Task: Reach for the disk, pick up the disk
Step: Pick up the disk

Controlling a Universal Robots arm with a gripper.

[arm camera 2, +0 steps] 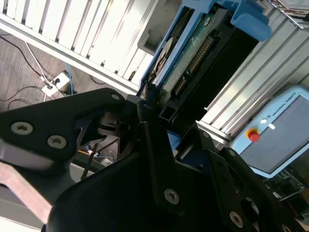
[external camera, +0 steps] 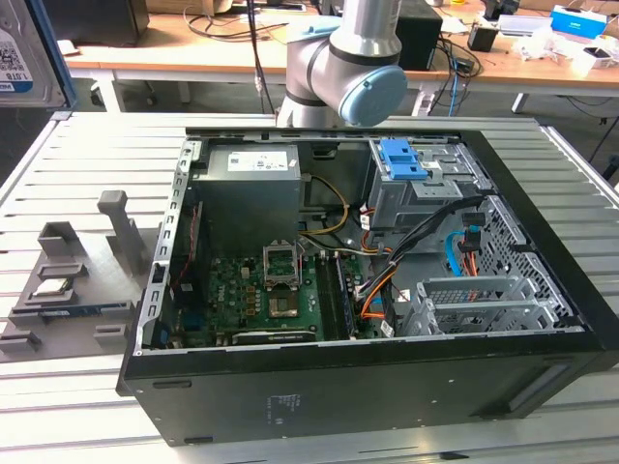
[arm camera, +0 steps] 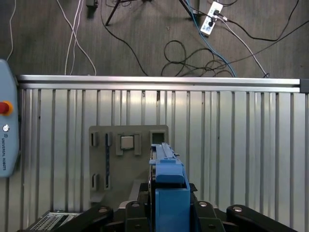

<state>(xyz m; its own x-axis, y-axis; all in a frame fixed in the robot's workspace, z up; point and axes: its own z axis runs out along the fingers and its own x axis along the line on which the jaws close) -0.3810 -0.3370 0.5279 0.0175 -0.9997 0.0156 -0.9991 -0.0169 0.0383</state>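
The gripper (arm camera: 169,207) appears clamped on the disk (arm camera: 163,155), which stands edge-on in its grip, blue rail (arm camera: 171,180) facing out. Past it, a grey plate (arm camera: 128,164) lies on the slatted table (arm camera: 231,145).

An open black computer case (external camera: 368,387) fills the centre of the exterior view on a slatted metal table (external camera: 87,155). Inside it are a green motherboard (external camera: 242,300) at lower left, a grey power supply (external camera: 250,188) above and a blue bracket (external camera: 401,159) at upper right. A grey holder (external camera: 68,290) sits at the exterior view's left.
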